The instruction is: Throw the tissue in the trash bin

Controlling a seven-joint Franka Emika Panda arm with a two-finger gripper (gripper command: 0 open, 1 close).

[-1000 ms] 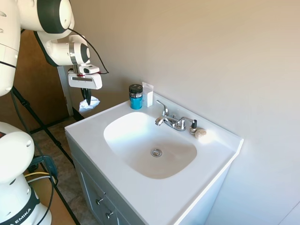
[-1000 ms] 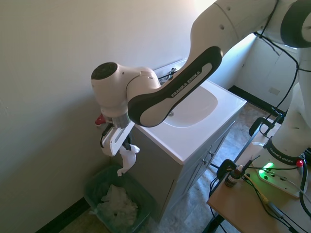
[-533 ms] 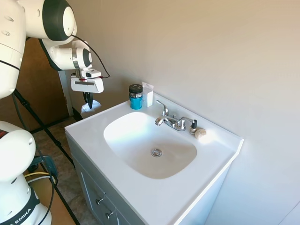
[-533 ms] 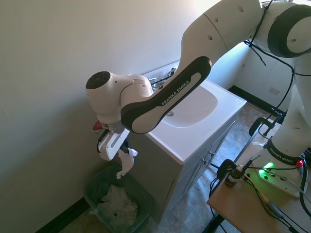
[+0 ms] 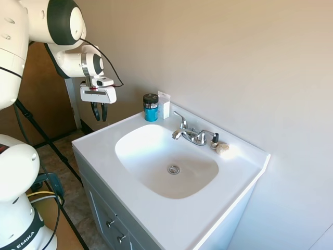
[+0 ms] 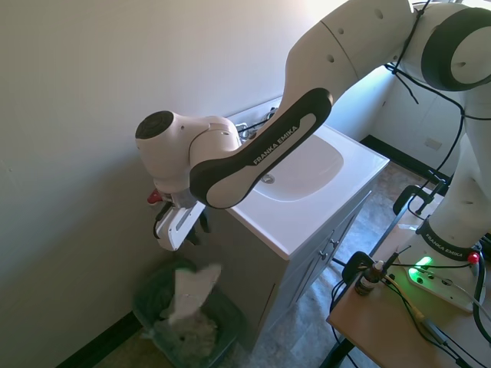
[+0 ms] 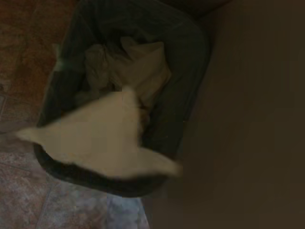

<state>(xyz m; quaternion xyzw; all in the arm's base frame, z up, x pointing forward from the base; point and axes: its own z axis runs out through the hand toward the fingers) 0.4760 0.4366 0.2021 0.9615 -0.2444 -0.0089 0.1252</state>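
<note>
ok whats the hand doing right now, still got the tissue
hand: open, holding nothing; the tissue is loose in the air below it, over the trash bin.

1. The first exterior view is bright and sharp; warm light falls across the wall and leaves a glare patch on the white bench (image 5: 244, 156) beside the faucet (image 5: 193, 135).
2. The second exterior view is evenly lit, with strong daylight at its upper right and bent lines toward the edges.
3. There the tissue (image 6: 190, 287) is smeared by motion blur above the trash bin (image 6: 150, 285).
4. The wrist view is dim, brownish and out of focus; the tissue (image 7: 100, 140) shows as a pale blur.
</note>
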